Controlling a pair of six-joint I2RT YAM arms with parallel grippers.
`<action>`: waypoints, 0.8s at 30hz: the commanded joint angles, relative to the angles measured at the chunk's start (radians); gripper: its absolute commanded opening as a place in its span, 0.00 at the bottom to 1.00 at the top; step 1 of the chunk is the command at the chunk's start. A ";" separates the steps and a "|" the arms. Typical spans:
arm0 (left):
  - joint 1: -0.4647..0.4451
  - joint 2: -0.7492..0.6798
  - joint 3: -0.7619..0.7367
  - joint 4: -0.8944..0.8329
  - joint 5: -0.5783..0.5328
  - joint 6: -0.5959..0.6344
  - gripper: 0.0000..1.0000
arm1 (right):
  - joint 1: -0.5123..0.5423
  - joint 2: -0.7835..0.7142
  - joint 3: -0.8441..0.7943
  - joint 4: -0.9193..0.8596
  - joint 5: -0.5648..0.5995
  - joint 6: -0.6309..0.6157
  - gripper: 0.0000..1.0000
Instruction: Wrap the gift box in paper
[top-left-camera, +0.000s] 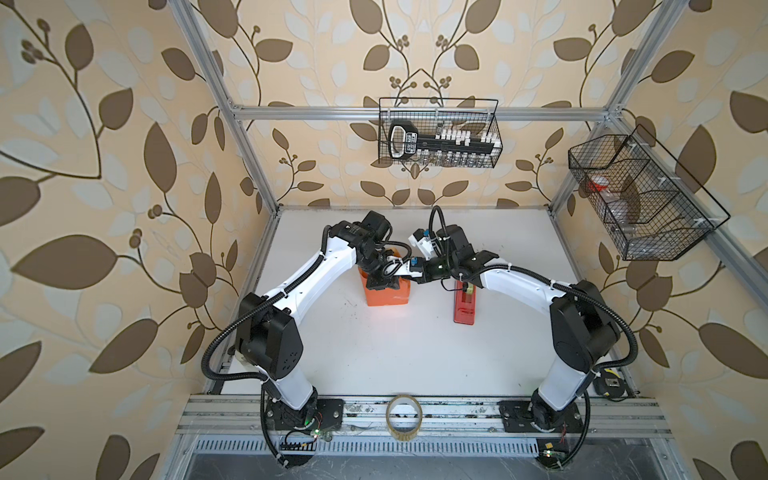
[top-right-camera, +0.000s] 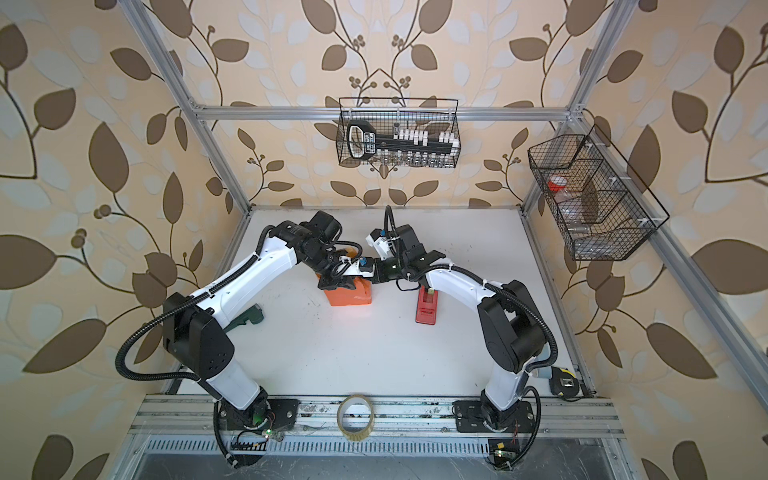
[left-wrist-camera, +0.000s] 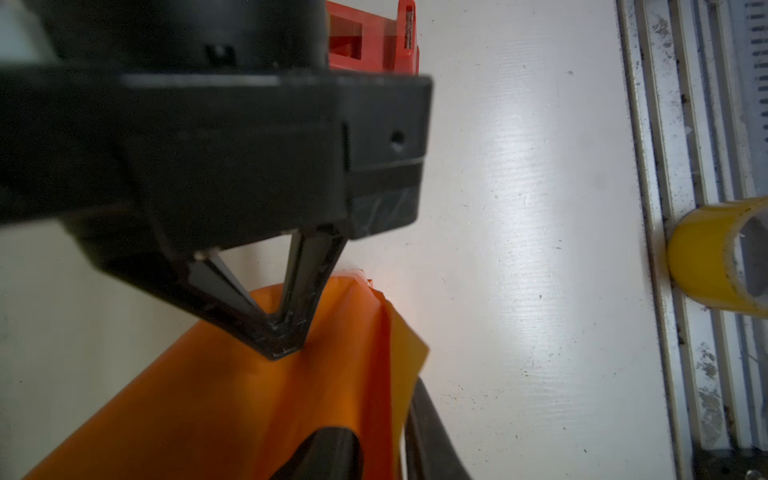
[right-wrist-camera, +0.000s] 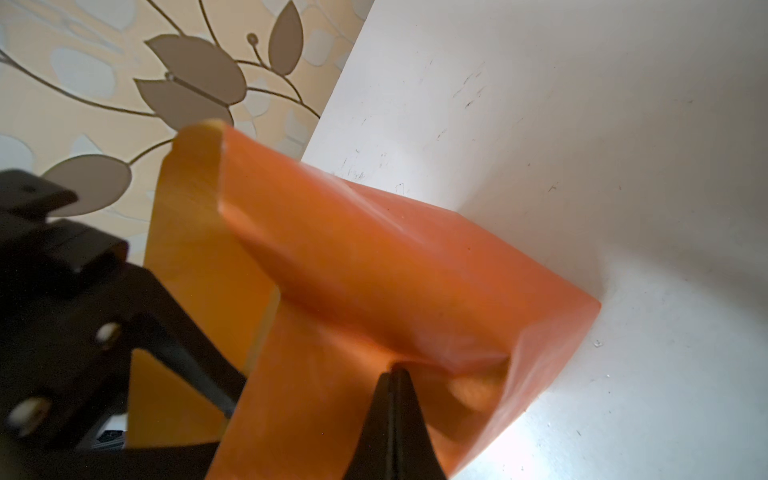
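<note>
The orange paper (top-left-camera: 388, 297) lies folded round a box shape at mid table, and the gift box is hidden under it. My left gripper (top-left-camera: 380, 284) hangs over the parcel's near side. In the left wrist view its fingers (left-wrist-camera: 328, 453) stand apart, open, on either side of an upright flap of the paper (left-wrist-camera: 386, 374) that shows its yellow face. My right gripper (top-left-camera: 411, 279) reaches across from the right, shut. Its joined tips (right-wrist-camera: 395, 374) press into a crease on top of the paper (right-wrist-camera: 374, 257).
A red tape dispenser (top-left-camera: 464, 307) stands just right of the parcel, under the right arm. A clear tape roll (top-left-camera: 404, 415) sits on the front rail. Wire baskets (top-left-camera: 440, 133) (top-left-camera: 640, 199) hang on the back and right frame. A tape measure (top-left-camera: 611, 384) lies at the front right.
</note>
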 joint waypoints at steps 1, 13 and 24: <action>-0.013 -0.052 0.059 -0.073 0.025 -0.026 0.34 | 0.004 0.031 -0.007 -0.022 0.016 -0.023 0.00; 0.138 -0.166 0.353 -0.127 0.031 -0.479 0.70 | -0.023 0.044 -0.036 -0.055 0.045 -0.047 0.00; 0.424 -0.372 -0.128 0.097 -0.160 -0.937 0.52 | -0.011 0.061 -0.021 -0.048 0.023 -0.044 0.00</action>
